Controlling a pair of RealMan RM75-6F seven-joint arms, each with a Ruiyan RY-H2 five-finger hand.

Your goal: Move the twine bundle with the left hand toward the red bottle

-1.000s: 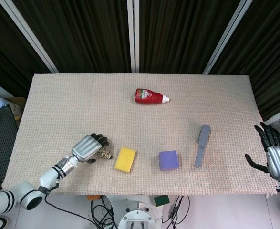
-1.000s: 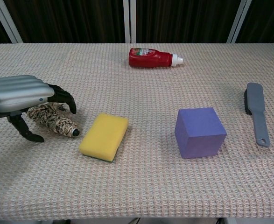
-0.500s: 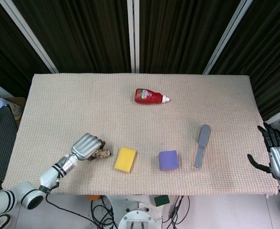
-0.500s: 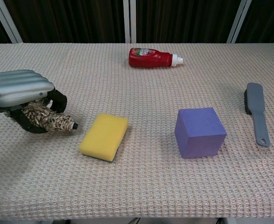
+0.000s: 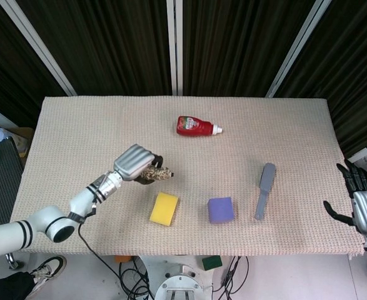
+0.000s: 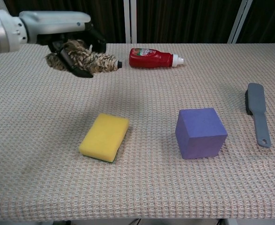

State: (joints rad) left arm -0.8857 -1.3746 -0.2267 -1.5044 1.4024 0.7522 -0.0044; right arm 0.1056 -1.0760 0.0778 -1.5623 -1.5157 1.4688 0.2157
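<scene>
My left hand grips the twine bundle, a brown and cream roll, and holds it lifted above the table, left of and nearer than the red bottle. The bundle's dark tip pokes out to the right of the fingers. Lying on its side at the table's far middle is the red bottle, its white cap pointing right. My right hand hangs off the table's right edge, fingers spread, holding nothing.
A yellow sponge lies near the front, just below the lifted bundle. A purple block sits to its right. A grey brush lies further right. The woven table cover spans the whole surface.
My left hand closed on the twine bundle, lifted it off the table and carried it up and to the right, toward the red bottle. The right hand barely moved.
</scene>
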